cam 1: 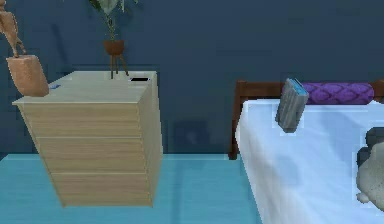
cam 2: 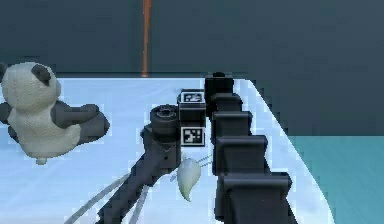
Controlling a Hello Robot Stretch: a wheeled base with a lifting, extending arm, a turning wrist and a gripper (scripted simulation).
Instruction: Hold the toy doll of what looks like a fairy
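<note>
Stretching over the bed near a panda, the gripper's hold cannot be told; ahead, a dresser.

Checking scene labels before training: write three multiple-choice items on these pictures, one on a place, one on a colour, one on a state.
1. Where does the panda toy lie? A on the floor; B on the bed; C on a shelf.
2. The bolster pillow is: A red; B purple; C yellow.
3. The potted plant on the dresser is: A upright; B tipped over; C hanging.
Answers: 1 B, white sheet lies under it; 2 B, its cover shows purple; 3 A, its pot stands level.
</note>
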